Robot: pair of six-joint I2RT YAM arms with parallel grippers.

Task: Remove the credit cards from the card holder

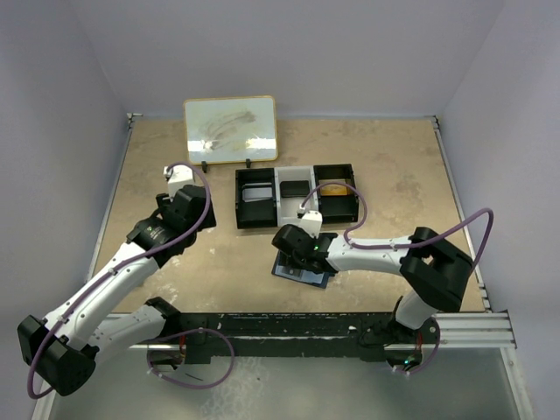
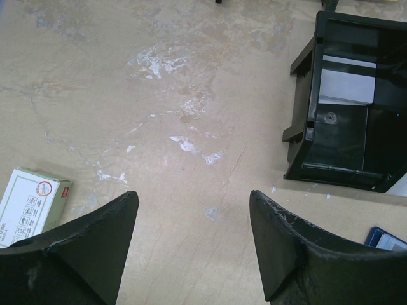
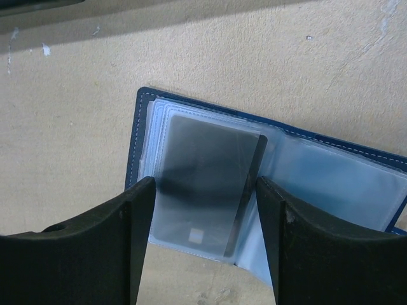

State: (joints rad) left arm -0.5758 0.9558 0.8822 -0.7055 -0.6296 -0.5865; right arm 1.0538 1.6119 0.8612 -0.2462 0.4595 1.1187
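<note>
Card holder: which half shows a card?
Dark navy-blue folding card holder: the half below the right end effector shows a grey card; the other looks empty.

At the back of your tan, marbled table [image 1: 394,166] a wood-framed whiteboard [image 1: 230,129] stands propped on small black feet, its face smeared grey. Just in front of it you see three bins side by side, the outer two black and the middle one white. A pale flat piece lies in the left bin, a small dark object in the middle, and something orange in the right. In your left wrist view a green-and-white box [image 2: 28,203] lies flat, well apart from the bins, with white scuffs [image 2: 184,143] on the tabletop between them.
</note>
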